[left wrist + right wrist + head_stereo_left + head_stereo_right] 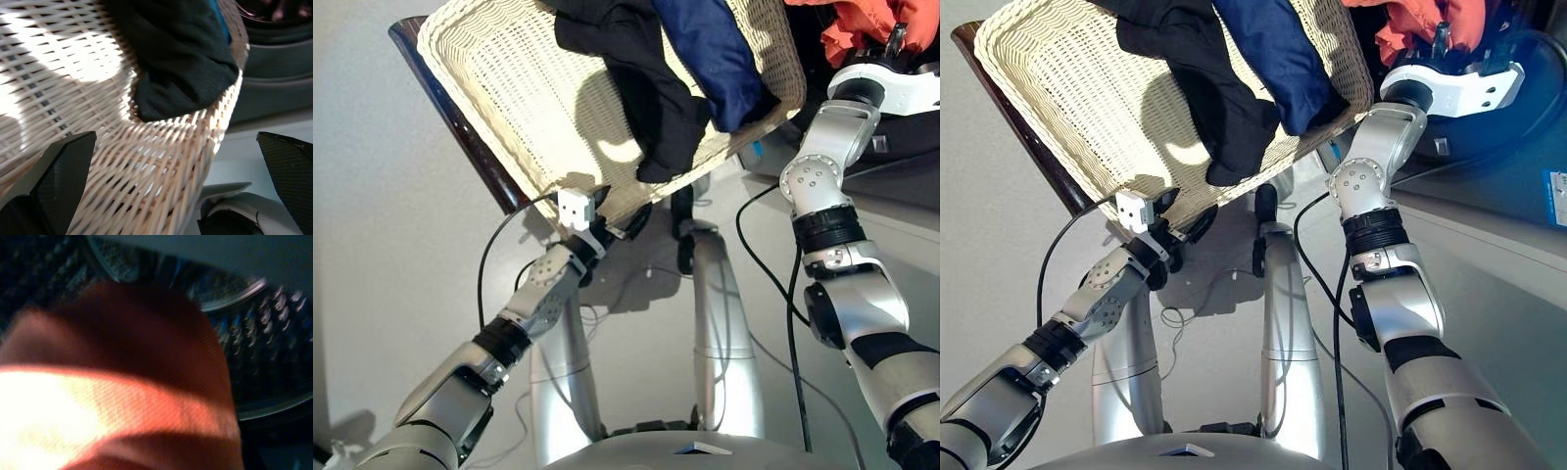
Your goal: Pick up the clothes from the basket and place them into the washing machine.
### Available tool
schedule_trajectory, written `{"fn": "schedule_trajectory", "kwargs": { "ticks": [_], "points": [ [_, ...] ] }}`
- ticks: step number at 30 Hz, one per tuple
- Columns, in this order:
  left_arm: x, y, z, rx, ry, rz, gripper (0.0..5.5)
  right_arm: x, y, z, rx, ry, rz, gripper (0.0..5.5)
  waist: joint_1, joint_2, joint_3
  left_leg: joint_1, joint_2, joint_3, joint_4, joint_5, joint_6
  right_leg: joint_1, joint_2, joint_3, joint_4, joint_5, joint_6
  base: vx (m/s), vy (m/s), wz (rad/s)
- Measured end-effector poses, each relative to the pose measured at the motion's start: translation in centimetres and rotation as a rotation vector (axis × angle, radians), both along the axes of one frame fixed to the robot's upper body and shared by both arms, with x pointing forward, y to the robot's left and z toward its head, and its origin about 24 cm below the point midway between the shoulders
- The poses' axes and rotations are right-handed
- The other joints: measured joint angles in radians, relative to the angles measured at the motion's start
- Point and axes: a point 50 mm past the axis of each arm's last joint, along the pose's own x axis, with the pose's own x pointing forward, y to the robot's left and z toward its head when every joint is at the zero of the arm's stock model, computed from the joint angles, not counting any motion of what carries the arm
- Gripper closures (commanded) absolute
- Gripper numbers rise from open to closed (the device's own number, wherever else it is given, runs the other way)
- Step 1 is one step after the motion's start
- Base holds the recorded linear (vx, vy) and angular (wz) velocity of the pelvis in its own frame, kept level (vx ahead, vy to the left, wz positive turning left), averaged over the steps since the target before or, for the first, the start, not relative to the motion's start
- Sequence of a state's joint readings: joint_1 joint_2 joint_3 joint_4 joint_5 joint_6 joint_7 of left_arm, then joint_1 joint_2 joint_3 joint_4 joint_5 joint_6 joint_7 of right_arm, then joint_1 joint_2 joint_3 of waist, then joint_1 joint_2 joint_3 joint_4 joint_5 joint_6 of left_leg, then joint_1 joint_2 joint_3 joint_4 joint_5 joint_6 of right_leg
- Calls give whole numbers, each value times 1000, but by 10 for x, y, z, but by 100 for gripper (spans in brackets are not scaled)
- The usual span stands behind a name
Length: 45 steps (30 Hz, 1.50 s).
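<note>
The cream wicker basket [509, 108] lies tilted on a dark stand. A black garment [646, 88] and a navy one [715, 59] are draped across its right half. My left gripper [617, 211] is open at the basket's near rim, and its fingers [68, 171] stand wide apart with the rim between them. At the top right, my right gripper [1445, 39] is shut on the coral-red garment [1410, 22] in front of the washing machine [1508, 157]. In the right wrist view the red cloth [127, 396] hides the fingers, and the perforated drum [254, 333] lies just beyond.
A dark wooden stand edge [450, 93] shows along the basket's left side. Black cables [759, 264] trail over the pale floor between basket and machine.
</note>
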<state>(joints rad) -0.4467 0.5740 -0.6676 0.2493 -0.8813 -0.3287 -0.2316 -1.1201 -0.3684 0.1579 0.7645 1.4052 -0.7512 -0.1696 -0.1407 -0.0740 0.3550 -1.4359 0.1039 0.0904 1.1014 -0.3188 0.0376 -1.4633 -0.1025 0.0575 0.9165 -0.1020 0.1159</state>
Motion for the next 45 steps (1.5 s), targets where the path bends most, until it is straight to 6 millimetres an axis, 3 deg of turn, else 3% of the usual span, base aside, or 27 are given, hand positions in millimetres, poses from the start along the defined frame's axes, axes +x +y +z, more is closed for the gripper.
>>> {"fn": "schedule_trajectory", "kwargs": {
  "ticks": [5,9,17,26,32,37,41,45],
  "points": [
    [-4,3,7,26,-27,-26,0,12,-2,14,-7,88,-58,550,-22,-4,-1,-22,0,33,-1,-1,36,-14,-18,7,-5,4,7,0,0,0],
    [-7,2,14,31,-51,-49,0,16,-10,21,-35,159,-126,550,-19,-6,1,-37,0,52,-1,8,51,-31,-23,14,7,3,9,0,0,0],
    [-4,-1,22,29,-75,-61,0,23,-5,32,-111,245,-117,550,-7,-16,7,-39,0,72,-3,11,56,-37,-28,16,27,0,11,0,0,0],
    [-2,-2,24,28,-81,-54,0,22,6,42,-124,212,-87,550,0,-9,16,-31,-3,70,-9,25,47,-36,-26,15,27,1,10,-7,21,-4],
    [-1,1,23,14,-68,0,0,19,19,55,-136,158,-57,550,13,31,54,25,-16,66,-25,41,40,6,-27,21,26,5,5,-49,55,-13],
    [0,9,22,-16,-64,50,0,19,26,56,-205,165,-76,550,39,35,56,32,-18,47,-36,46,22,4,-13,18,20,12,-6,-10,3,-21],
    [-1,6,22,-25,-62,40,0,19,29,60,-228,157,-78,550,56,38,55,33,-18,44,-63,53,9,0,-10,18,3,13,-8,2,15,-2],
    [-5,6,14,-29,-38,30,0,19,30,64,-249,159,-60,550,84,66,41,31,-19,34,-99,64,-5,2,-11,10,-28,14,-10,0,0,0]
  ]
}}
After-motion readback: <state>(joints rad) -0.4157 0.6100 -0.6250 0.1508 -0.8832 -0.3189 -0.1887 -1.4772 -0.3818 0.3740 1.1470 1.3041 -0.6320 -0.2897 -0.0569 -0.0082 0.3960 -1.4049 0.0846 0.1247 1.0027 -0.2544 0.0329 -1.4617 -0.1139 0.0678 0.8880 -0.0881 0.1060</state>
